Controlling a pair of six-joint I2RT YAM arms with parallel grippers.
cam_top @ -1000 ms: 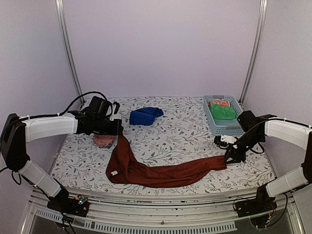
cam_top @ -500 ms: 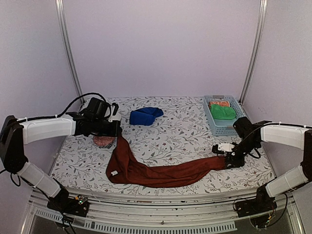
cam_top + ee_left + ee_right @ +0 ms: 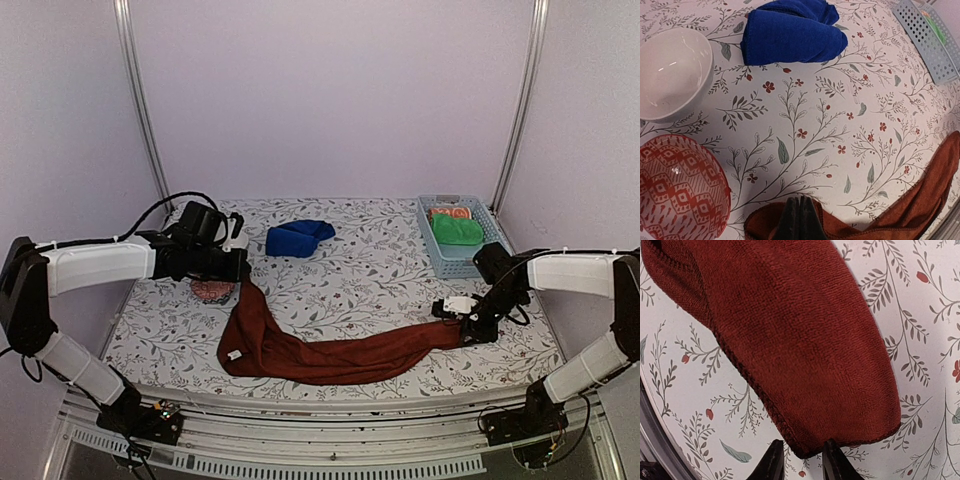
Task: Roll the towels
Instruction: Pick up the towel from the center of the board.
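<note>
Lilac walls [image 3: 330,100], 2 metal rails [image 3: 140,100], floral tabletop [image 3: 370,270].

- Brick-red towel [image 3: 320,355]: plain dark brick-red, no pattern.
- Blue towel [image 3: 298,238]: plain royal blue, no pattern.
- Bench [image 3: 370,270]: white cover printed with grey-green leafy sprigs and small red flowers.
- Basket [image 3: 462,262]: pale blue, walls perforated in a regular grid.
- Green cloth [image 3: 458,231]: bright green, plain.
- Orange cloth [image 3: 450,212]: orange with a pale pattern; the motif is too small to tell.
- White bowl [image 3: 670,75]: plain white.
- Patterned bowl [image 3: 680,190]: red with a white diamond lattice.
- Left pincer [image 3: 799,220] and right pincer [image 3: 801,460]: black.
- Left arm [image 3: 100,262] and right arm [image 3: 575,272]: white links, black joints.
</note>
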